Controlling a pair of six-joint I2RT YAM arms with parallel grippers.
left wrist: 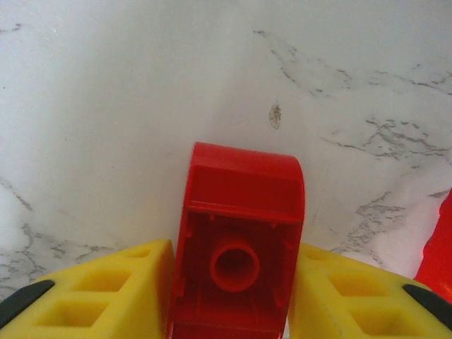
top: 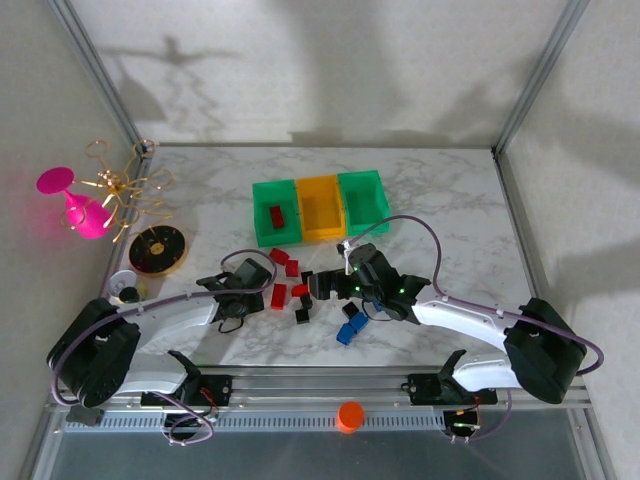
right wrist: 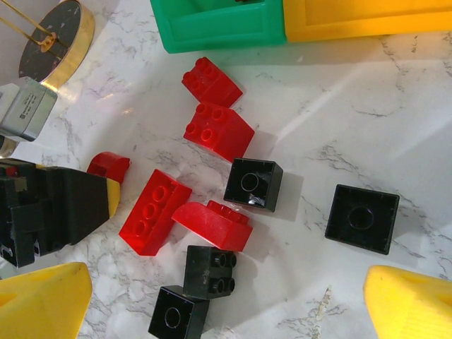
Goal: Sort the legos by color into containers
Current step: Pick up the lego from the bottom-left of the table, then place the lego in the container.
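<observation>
When one looks from above, the left gripper sits among the scattered legos on the tabletop. The left green bin, with one red piece already inside, lies just beyond it, away from the arm bases and a little to its right. The left arm is nearer to this bin than the right arm. The right gripper is close beside, over the dark pieces. In the left wrist view, the left gripper pinches a red brick between its yellow fingers. The hollow underside of the brick faces the camera and its long axis points forward; whether it is off the tabletop I cannot tell. In the right wrist view, the right gripper is spread wide, a black brick lies between its fingers, and the left green bin is at the far edge. I judge that the coming move is to carry the red brick forward into that bin.
</observation>
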